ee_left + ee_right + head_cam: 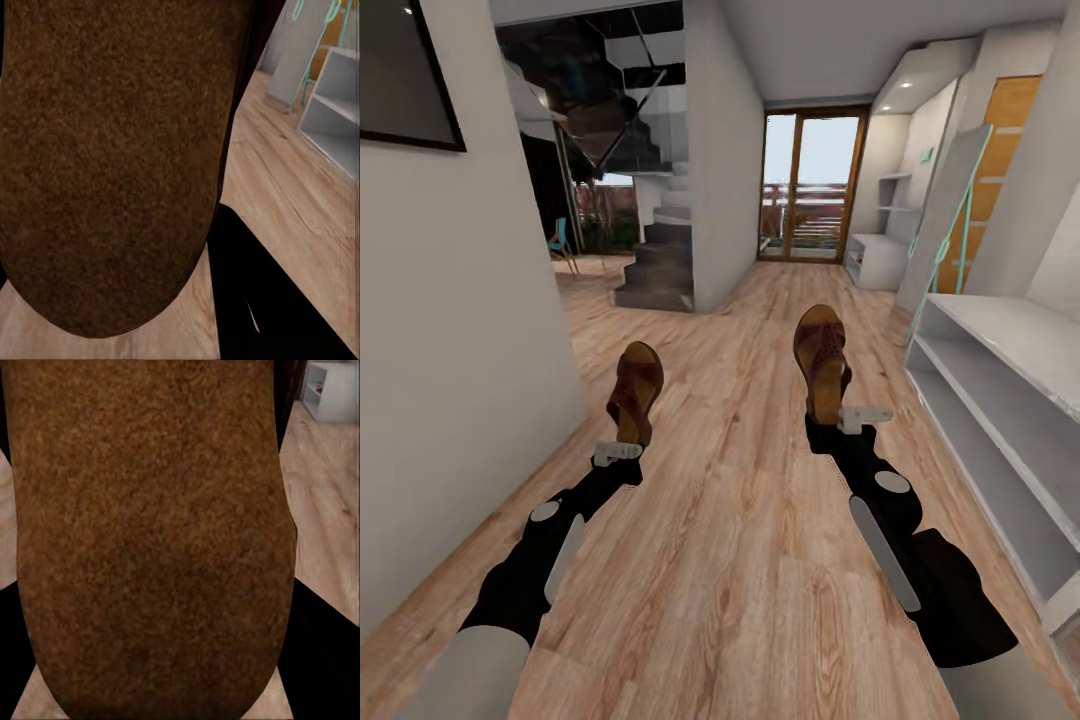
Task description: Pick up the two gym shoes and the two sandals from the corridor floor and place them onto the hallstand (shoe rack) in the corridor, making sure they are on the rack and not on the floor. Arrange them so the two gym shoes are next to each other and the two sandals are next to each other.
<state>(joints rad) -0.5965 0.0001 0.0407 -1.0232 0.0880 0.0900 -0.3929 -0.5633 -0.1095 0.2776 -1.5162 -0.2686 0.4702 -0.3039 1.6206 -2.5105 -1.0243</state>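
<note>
Holding sandals: left hand [622,452] sandal [636,390] | right hand [852,418] sandal [821,360] | toes forward

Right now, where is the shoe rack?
In the head view the shoe rack stands along the right wall, just beyond the right gripper, which holds one sandal up above the floor.

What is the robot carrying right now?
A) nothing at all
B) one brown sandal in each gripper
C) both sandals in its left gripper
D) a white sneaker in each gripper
B: in the head view the left gripper holds one brown sandal and the right gripper holds the other sandal, both raised above the wood floor.
</note>
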